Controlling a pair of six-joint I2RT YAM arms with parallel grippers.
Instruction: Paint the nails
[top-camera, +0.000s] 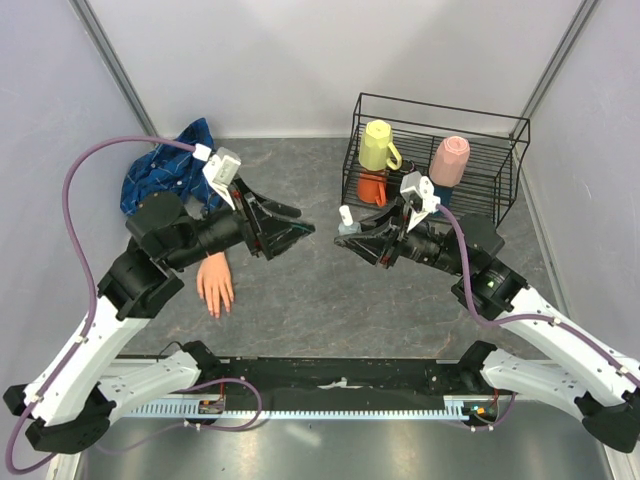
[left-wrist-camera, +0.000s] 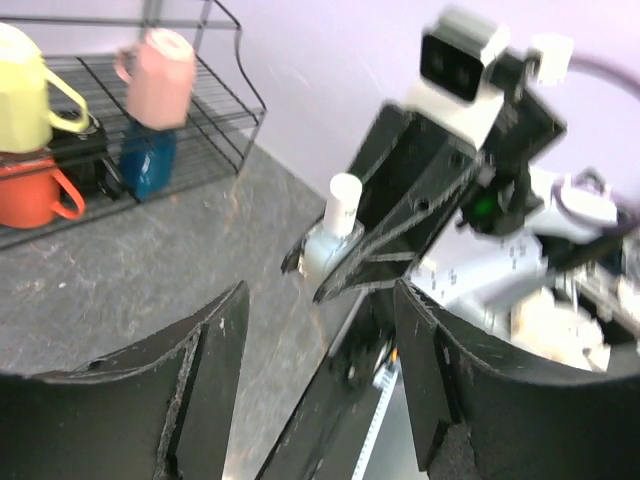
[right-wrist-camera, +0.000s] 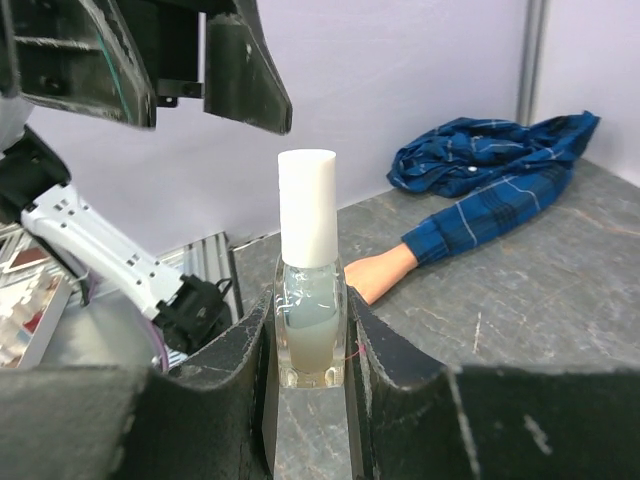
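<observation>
Tabletop (top-camera: 330, 300) holds a wire rack (top-camera: 500, 135) of mugs at the far right and a blue plaid sleeve (top-camera: 165, 170) at the far left. The mannequin hand (top-camera: 215, 285) sticks out of the sleeve toward the near edge, its wrist hidden under the left arm. Above the middle of the table the two grippers face each other. The left gripper (top-camera: 300, 222) has its jaws apart and empty, near the bottle but not touching it. The right gripper (right-wrist-camera: 312, 350) is clamped on the glass body of a small polish bottle (right-wrist-camera: 310, 330), held upright with its white cap (right-wrist-camera: 306, 205) on. The nails (top-camera: 216, 310) are too small to judge for paint. This looks like the uncapping step: next, the left jaws should close around the cap and twist it off while the right gripper holds the bottle steady.
</observation>
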